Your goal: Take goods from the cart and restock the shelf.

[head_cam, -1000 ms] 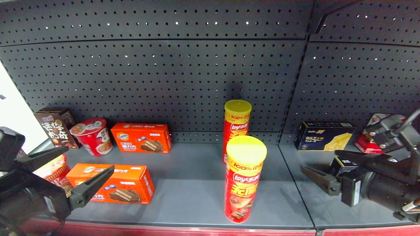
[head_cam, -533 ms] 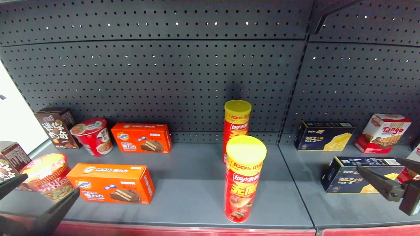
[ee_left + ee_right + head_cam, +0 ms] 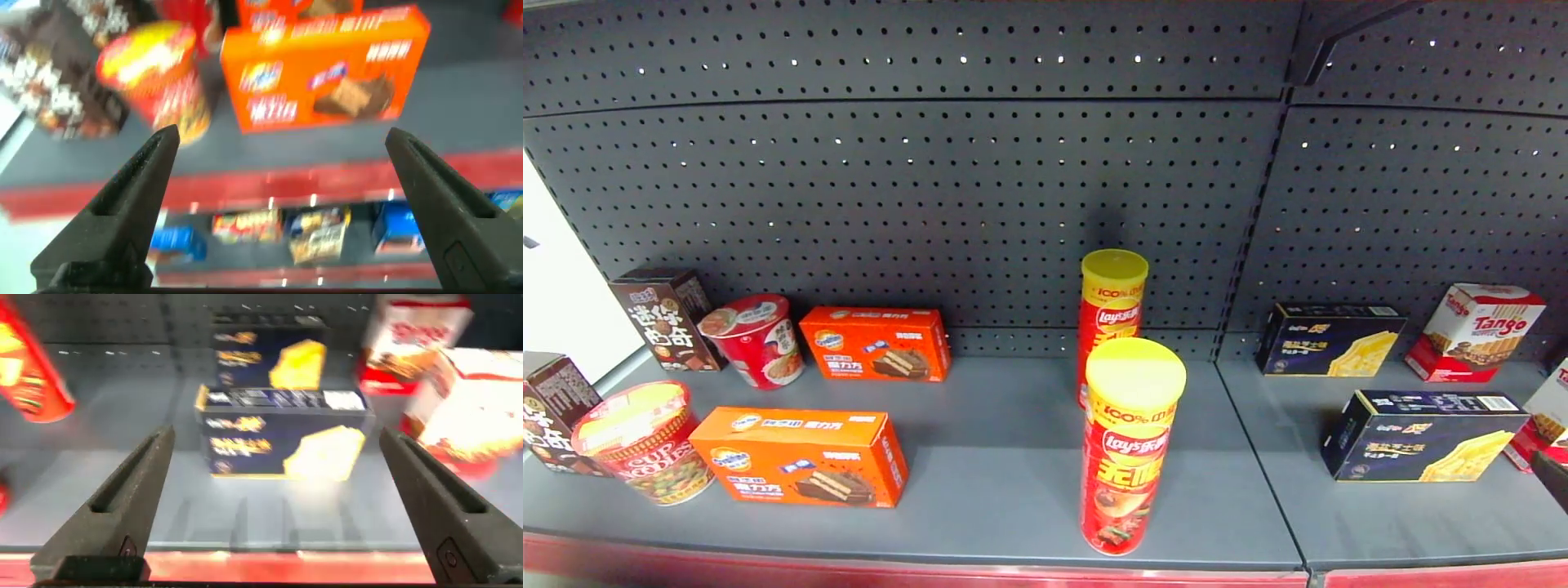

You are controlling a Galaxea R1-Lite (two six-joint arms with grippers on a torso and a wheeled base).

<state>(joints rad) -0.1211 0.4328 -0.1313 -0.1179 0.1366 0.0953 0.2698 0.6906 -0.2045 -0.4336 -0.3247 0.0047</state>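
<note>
Two claws gape wide, empty: left gripper (image 3: pixel 282 132) facing the orange box (image 3: pixel 796 457) lower left, right gripper (image 3: pixel 275 434) facing the navy box (image 3: pixel 1421 437) lower right. Seemingly between placements; next calls for grasping goods from the cart.

Dark perforated back panel (image 3: pixel 931 204), white surface (image 3: pixel 556 278) at left

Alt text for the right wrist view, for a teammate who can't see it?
The right gripper hangs open before the shelf, facing the front blue box, with the rear blue box behind it. Red-and-white boxes stand beside them.
</note>
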